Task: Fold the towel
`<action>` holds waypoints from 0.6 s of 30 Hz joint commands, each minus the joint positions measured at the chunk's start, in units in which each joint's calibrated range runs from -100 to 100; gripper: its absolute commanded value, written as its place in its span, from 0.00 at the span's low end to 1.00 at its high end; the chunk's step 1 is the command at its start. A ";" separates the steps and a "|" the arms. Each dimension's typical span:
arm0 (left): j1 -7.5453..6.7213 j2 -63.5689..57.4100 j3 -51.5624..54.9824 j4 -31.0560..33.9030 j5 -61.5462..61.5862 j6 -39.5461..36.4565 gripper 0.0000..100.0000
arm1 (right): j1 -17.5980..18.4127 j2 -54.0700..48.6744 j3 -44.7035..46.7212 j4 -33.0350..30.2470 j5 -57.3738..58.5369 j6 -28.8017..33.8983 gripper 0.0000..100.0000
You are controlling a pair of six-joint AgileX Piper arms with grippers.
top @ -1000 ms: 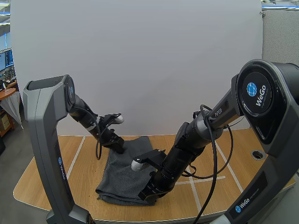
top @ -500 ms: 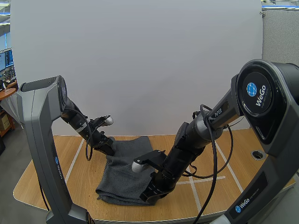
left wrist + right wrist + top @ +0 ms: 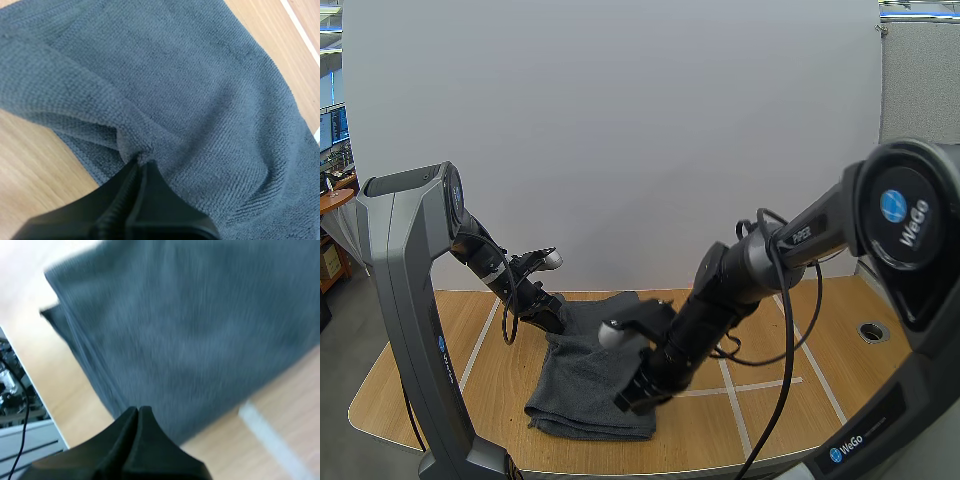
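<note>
**Fig. 1. Two grippers over a grey towel: one pinching a corner fold, one closed on nothing**

*Lettering.* My right arm (image 3: 790,250) carries "WeGo" in white beside a blue globe mark on its round shoulder cap. The same word stands lower on its column, and a small "PiPER" runs along the forearm. My left arm (image 3: 405,290) bears a blue mark with small white lettering too small to read.

*Towel.* The towel (image 3: 582,385) is dark grey terry. It lies on the wooden table (image 3: 840,360) between my two grippers. Its long axis runs from the near table edge away from my bases, leaning a little toward my right arm at the far end. A folded double edge shows along the near end.

*Left gripper.* My left gripper (image 3: 141,162) sits at the towel's far corner on my left side. Its fingers (image 3: 120,192) are pressed together on a ridge of cloth. Creases fan out from the tips, and most of the towel spreads ahead of them.

*Right gripper.* My right gripper (image 3: 138,411) hangs over the near end of the towel, apart from the cloth. Its fingers lie together as one dark wedge. As far as this smeared view allows, nothing is between them. White tape lines (image 3: 725,385) cross the table just beside this gripper, on the side away from the towel.
</note>
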 commanded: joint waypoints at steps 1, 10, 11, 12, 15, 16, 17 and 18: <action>0.10 -0.11 -0.42 0.08 -0.24 -0.33 0.00 | 1.79 2.74 -0.43 0.36 -4.48 0.19 0.00; 0.10 -0.11 -0.42 -1.35 -2.10 -0.33 0.00 | 3.15 12.84 -0.29 -4.66 -12.35 0.42 0.00; 0.10 -0.11 -0.42 -1.35 -2.52 -0.33 0.00 | 3.15 13.15 -0.29 -5.63 -12.58 0.43 0.00; 0.10 -0.11 -0.42 -1.35 -2.92 -0.33 0.00 | 3.15 13.12 -0.29 -6.54 -12.58 0.51 0.00; 0.10 -0.11 -0.42 -1.59 -3.83 -0.33 0.00 | 2.79 13.12 0.53 -9.19 -13.65 1.41 0.00; 0.10 -0.11 -0.42 -1.59 -4.37 -0.33 0.00 | 2.53 13.12 1.30 -10.49 -14.03 1.96 0.00; 0.10 -0.11 -0.42 -1.63 -4.90 -0.33 0.00 | 2.25 13.12 1.92 -11.19 -14.30 2.08 0.00; 0.10 -0.11 -0.42 -1.63 -5.26 -0.33 0.00 | 1.79 13.12 2.69 -11.69 -14.39 2.08 0.00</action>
